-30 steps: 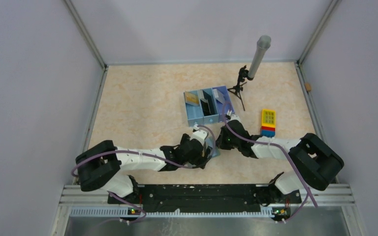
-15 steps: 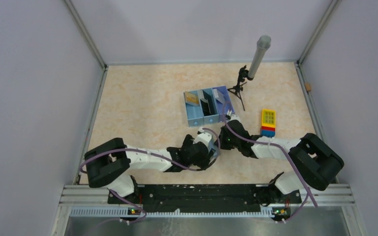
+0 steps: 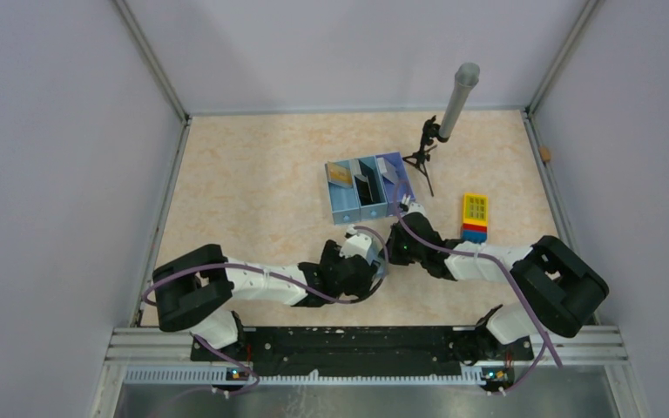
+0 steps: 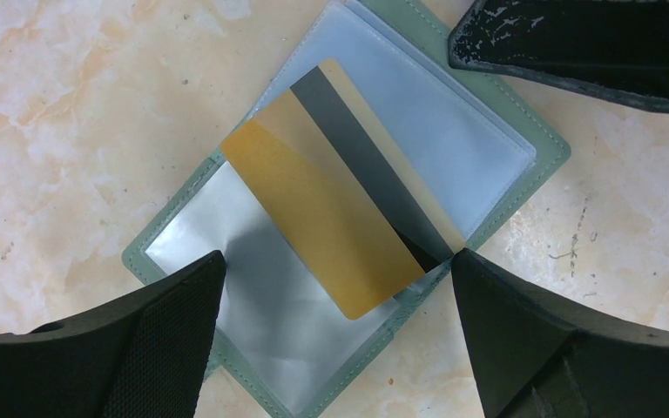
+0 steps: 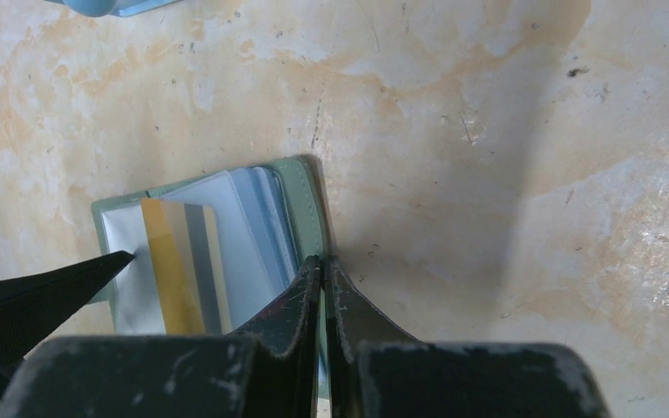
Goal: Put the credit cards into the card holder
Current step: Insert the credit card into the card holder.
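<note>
The card holder (image 4: pixel 462 131) lies open on the table, grey-green rim, light blue clear panels. A gold credit card (image 4: pixel 331 218) with a dark stripe lies slantwise across its fold, one corner tucked at the right edge. My left gripper (image 4: pixel 338 261) hovers open right over it, one finger on each side of the card. In the right wrist view the card holder (image 5: pixel 257 218) and the card (image 5: pixel 179 261) sit left of my right gripper (image 5: pixel 323 261), which is shut on the holder's green edge. From above, both grippers (image 3: pixel 373 261) (image 3: pixel 394 251) meet and hide the holder.
A blue three-compartment tray (image 3: pixel 348 212) stands just beyond the grippers, with a gold card (image 3: pixel 341 172) and a dark card (image 3: pixel 366 185) in it. A small tripod with a grey tube (image 3: pixel 453 104) is to the right of it. A yellow block (image 3: pixel 475 216) lies at the right.
My left arm has shifted a little, keeping its open gripper over the card holder. The right gripper has stayed put, shut on the holder's edge.
</note>
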Action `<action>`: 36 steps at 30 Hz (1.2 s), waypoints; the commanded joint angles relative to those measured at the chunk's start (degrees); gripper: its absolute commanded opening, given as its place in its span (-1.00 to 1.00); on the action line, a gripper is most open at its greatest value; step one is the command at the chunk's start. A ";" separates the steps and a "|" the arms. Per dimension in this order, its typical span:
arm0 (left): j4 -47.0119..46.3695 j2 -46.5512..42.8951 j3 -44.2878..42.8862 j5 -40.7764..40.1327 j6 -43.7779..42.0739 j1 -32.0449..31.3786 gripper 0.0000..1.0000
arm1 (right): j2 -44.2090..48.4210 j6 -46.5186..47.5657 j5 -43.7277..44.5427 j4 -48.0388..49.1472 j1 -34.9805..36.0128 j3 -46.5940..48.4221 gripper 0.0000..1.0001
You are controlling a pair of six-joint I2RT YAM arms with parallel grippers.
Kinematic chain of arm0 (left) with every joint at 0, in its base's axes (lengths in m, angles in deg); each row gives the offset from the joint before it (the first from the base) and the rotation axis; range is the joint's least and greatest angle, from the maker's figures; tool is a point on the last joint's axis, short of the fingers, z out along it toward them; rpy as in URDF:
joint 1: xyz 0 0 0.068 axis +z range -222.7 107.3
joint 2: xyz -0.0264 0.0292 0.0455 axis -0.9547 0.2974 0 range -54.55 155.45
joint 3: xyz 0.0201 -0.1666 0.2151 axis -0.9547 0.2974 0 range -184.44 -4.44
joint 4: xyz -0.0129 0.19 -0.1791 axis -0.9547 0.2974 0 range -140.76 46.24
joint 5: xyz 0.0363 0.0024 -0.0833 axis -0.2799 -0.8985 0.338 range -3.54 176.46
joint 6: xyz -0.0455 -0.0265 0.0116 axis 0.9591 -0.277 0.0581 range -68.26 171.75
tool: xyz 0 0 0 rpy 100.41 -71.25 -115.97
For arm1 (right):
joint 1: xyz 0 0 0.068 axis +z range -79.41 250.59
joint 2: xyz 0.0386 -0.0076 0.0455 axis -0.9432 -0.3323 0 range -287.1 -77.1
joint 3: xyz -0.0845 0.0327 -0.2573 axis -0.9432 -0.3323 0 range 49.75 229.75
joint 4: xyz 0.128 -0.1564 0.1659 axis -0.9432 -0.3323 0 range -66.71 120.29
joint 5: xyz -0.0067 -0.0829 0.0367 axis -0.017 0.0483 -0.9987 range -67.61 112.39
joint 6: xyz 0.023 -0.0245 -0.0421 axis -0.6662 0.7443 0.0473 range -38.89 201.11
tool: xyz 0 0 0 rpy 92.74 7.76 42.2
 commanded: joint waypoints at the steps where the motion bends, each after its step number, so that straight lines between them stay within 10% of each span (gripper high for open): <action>1: 0.34 -0.39 0.31 -6.67 5.21 0.50 0.95 | -0.71 0.54 0.14 -3.74 0.99 -1.53 -1.00; 28: -6.43 -9.62 4.87 5.07 5.43 0.66 0.98 | -0.39 0.56 -0.28 -3.83 0.98 -1.55 -1.00; 36: -0.77 -12.11 4.53 11.05 19.31 4.92 0.97 | 2.51 0.61 -2.81 -3.99 0.98 -2.10 -1.00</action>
